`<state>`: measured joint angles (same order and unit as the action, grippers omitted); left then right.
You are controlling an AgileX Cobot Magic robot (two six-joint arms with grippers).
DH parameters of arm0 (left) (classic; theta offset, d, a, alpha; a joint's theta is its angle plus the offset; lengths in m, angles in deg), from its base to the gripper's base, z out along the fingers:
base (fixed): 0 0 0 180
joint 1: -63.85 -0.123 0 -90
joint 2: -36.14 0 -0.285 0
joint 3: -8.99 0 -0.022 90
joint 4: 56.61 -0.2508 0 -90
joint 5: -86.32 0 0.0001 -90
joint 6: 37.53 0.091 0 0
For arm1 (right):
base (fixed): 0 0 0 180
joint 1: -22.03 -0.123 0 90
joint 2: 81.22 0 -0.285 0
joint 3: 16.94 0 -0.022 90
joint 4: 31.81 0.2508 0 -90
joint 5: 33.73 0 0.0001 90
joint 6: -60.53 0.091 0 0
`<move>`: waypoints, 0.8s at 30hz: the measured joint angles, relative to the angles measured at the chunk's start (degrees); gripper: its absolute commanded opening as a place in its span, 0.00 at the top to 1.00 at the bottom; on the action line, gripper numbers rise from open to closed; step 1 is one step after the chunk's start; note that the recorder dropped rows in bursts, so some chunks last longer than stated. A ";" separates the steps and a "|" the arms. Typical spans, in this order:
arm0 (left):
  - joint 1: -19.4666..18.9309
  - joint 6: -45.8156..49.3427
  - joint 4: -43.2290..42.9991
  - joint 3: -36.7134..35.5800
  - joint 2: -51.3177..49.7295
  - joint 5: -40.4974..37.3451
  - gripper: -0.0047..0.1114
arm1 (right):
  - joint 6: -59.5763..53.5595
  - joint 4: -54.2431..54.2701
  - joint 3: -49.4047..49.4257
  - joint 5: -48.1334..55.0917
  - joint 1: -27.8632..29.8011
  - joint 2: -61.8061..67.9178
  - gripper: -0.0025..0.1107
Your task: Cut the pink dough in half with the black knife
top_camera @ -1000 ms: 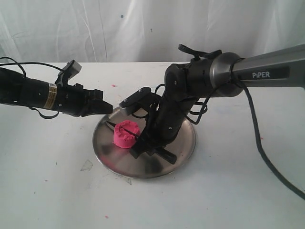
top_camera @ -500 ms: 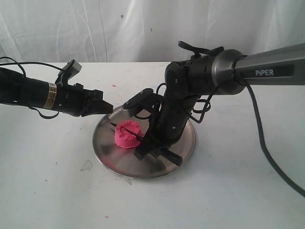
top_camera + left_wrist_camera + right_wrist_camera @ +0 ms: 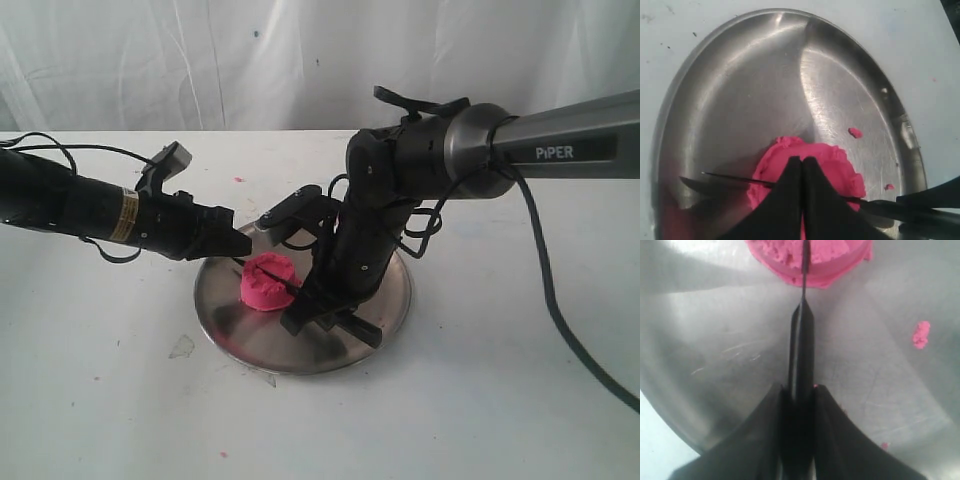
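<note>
Pink dough (image 3: 265,284) under black knife (image 3: 802,347) on plate (image 3: 240,326)

The left arm (image 3: 70,205) reaches in almost level, and the left tool (image 3: 801,161) has its fingers pressed together. The right arm (image 3: 560,140) folds steeply downward at the wrist, and the right tool (image 3: 801,392) is clamped on the handle of the black knife (image 3: 803,335).
</note>
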<state>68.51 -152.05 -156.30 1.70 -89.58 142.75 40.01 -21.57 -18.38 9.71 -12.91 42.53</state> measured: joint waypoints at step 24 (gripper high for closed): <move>1.55 1.65 0.00 0.00 -0.05 -8.91 0.96 | 0.00 0.12 0.00 -0.59 0.00 0.00 0.98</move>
<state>70.06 -150.40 -156.30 1.70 -89.63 133.84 40.01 -21.46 -18.38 9.11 -12.91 42.53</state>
